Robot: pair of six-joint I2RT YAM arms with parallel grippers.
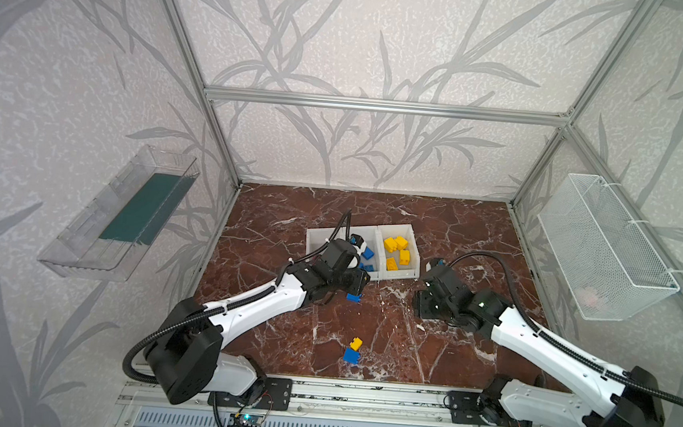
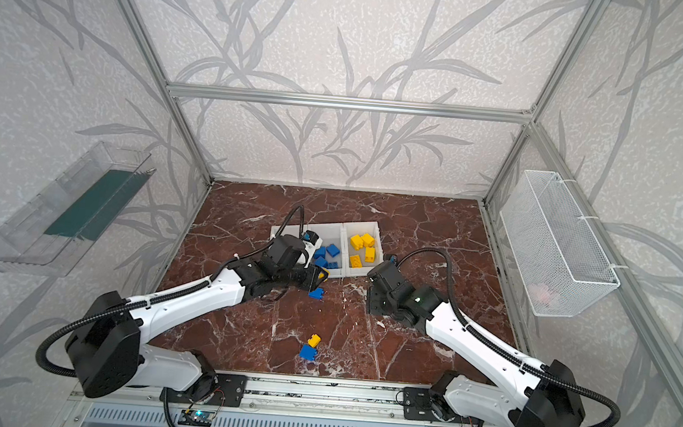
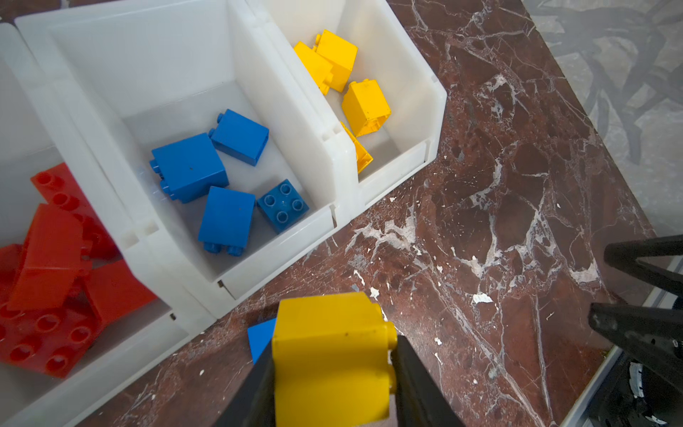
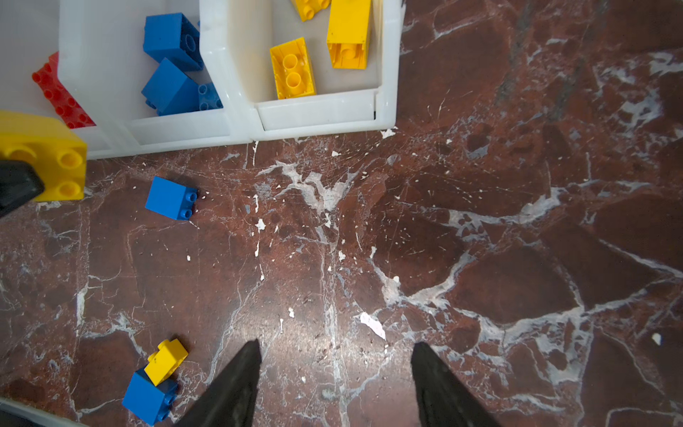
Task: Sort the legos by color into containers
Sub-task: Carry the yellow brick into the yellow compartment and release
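A: The left gripper (image 3: 334, 373) has its jaws clamped on a yellow brick (image 3: 329, 332). The right gripper (image 4: 334, 347) has its jaws spread over bare marble, holding nothing. What does this step ask of it?

B: Going by a top view, a short carry. The yellow bin (image 1: 415, 249) lies between one and two o'clock of the left gripper, and a loose blue brick (image 1: 353, 297) lies at its six. The arm should probably lift clear of the front lip, stop over the bin's middle and release low, so the brick cannot bounce out.

A: And the left wrist view?

B: It shows the grip itself, which the wrist hides from above. The fingers press opposite faces of the brick, with the studs off to one side. It also shows the blue bin (image 3: 284, 118) closer to the brick than the yellow bin is, so an early release would likely missort it. The red bricks (image 3: 48, 258) appear here too; in both top views the arm covers them.

A: The right wrist view?

B: It catches the held brick's studded face roughly head-on. It also shows a small yellow brick (image 4: 166, 360) touching a second blue brick (image 4: 148, 397), seemingly perched on its edge. In the top views they merely sit together, at six o'clock of the left gripper and near the table's front.
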